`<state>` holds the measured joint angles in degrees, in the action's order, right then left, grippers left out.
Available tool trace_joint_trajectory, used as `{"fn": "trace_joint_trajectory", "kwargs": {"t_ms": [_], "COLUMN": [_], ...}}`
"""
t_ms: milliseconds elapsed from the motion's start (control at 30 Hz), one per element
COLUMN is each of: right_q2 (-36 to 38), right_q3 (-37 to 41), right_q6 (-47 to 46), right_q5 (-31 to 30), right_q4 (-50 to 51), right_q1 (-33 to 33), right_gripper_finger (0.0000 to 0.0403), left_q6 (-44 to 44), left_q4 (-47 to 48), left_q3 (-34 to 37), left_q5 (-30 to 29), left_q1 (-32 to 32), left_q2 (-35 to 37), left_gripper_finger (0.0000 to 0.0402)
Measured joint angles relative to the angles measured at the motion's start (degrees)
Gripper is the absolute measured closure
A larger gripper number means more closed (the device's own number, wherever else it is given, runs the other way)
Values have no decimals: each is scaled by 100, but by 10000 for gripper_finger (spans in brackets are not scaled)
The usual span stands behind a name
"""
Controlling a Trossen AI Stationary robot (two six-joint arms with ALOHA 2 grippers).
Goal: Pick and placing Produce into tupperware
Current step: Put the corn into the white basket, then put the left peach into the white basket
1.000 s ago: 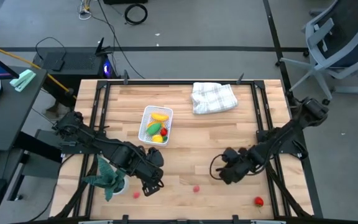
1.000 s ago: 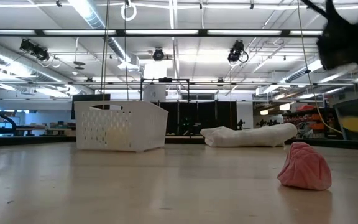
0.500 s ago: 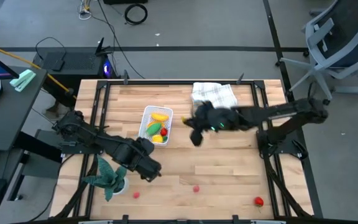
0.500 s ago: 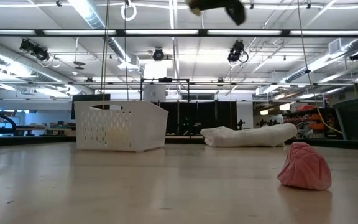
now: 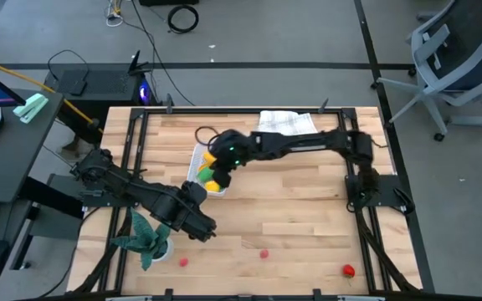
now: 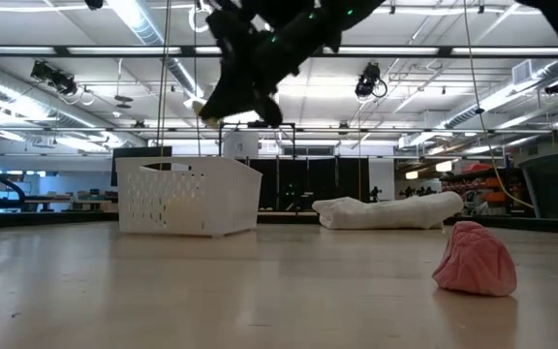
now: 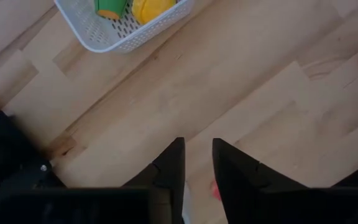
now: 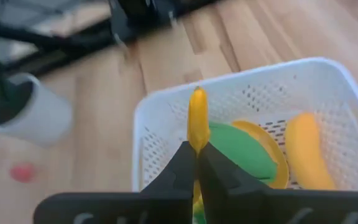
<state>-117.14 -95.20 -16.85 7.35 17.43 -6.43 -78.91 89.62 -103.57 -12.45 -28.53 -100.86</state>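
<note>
Left gripper [image 5: 197, 231]: it is seen well above the wooden surface [image 5: 291, 209], near the green leafy plant in a white pot [image 5: 146, 240]; in the left wrist view its jaws stand narrowly apart with nothing between them, a small red piece [image 7: 215, 190] lying just beside one tip.
Loose produce: a small red toy piece [image 5: 182, 261], a pink one [image 5: 264, 252] and a red round one [image 5: 348, 270] are left on the surface, well apart from each other.
Handling: the toys are judged light, stiff and smooth, so apt to roll; the small round ones are best taken across the middle from above.
Tupperware: the white perforated plastic basket [image 5: 197, 159] is placed left of centre, and a yellow banana [image 8: 307, 152] and a green piece [image 8: 241, 149] are held in it.
Right gripper [image 5: 217, 162]: it is held above the basket, its jaws closed on a slim yellow piece [image 8: 197, 121]; it is best held by its middle.
Folded checked cloth [image 5: 287, 122]: it is left at the far edge.
Change: half a second ago the right gripper was beside the cloth; it is now over the basket. The left jaws are narrower than they were.
</note>
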Motion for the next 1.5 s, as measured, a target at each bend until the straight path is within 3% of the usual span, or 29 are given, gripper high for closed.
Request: {"fn": "trace_joint_trajectory", "kwargs": {"t_ms": [267,767,867,967,1067,1233,1500], "right_q2": [-598,-834,-526,1,594,1699,3057], "right_q3": [-203,-201,-201,-205,-204,-210,-205], "right_q6": [1024,1067,1022,800,748,744,728], "right_q5": [-276,-411,-454,-452,-449,-449,-507], "right_q4": [147,499,485,707,1276,2423,3660], "right_q1": [54,45,50,50,50,61,61], "right_gripper_finger": [389,269,258,255,257,258,258], "left_q6": [2,4,129,664,1177,1813,2082], "left_q4": [-13,-233,-368,-660,-1145,-2154,-1942], "left_q3": [0,7,7,7,4,0,9], "left_q5": [-134,-345,-221,401,847,1069,1885], "left_q1": [-11,9,2,8,-73,-370,-864], "left_q2": [0,2,4,4,-25,-174,-958], "left_gripper_finger": [324,329,323,310,291,251,195]}}
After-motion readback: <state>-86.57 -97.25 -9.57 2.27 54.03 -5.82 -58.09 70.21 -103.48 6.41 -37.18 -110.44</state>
